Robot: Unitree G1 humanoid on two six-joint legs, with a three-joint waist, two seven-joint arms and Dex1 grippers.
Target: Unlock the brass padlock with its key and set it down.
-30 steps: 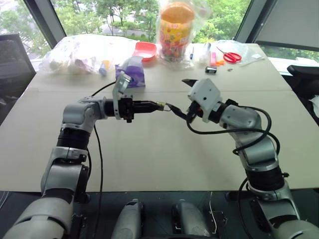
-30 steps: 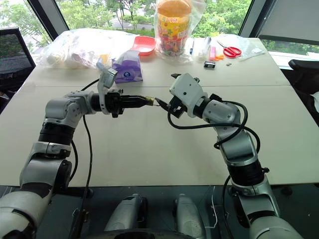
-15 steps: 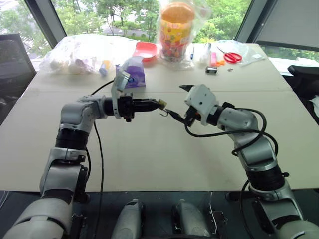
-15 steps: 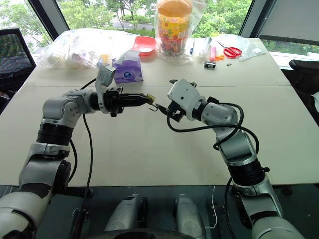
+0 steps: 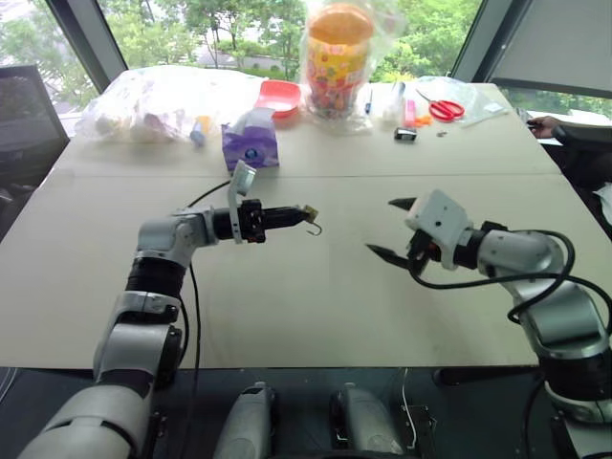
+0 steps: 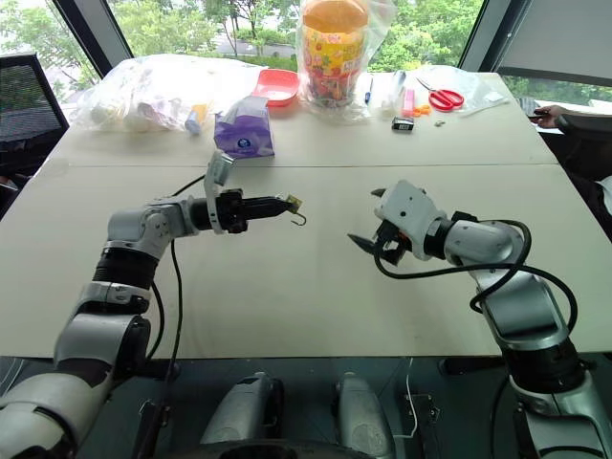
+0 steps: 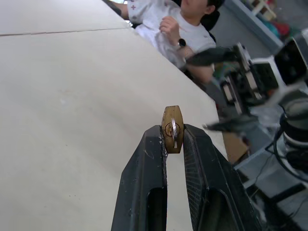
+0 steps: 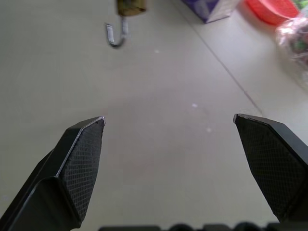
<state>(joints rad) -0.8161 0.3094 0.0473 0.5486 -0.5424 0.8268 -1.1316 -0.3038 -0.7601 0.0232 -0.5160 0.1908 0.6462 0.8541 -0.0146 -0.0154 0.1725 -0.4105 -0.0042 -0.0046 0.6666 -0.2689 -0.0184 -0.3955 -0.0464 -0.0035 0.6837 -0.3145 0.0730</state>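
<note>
My left gripper point(image 5: 304, 214) points level toward the right above the beige table point(image 5: 287, 316), shut on the brass padlock point(image 5: 309, 211). The padlock's gold body point(image 7: 172, 126) sits pinched between the two fingertips. Its thin silver shackle point(image 8: 115, 35) hangs down from the body as an open hook. My right gripper point(image 5: 388, 229) stands open and empty to the right of the padlock, a clear gap away, with its fingers point(image 8: 82, 149) spread wide. The key is in the padlock's keyhole.
Along the table's far side stand a purple tissue pack point(image 5: 251, 143), a red bowl point(image 5: 279, 96), a bagged jar of sweets point(image 5: 335, 57), scissors point(image 5: 442, 108) and plastic bags point(image 5: 153, 100). A person in a white shirt point(image 7: 173, 29) sits beyond the table's right end.
My right gripper has drawn back from the padlock, to the right and lower, still open. The left gripper has sunk a little and rolled, keeping the padlock, whose shackle now hangs as a hook.
</note>
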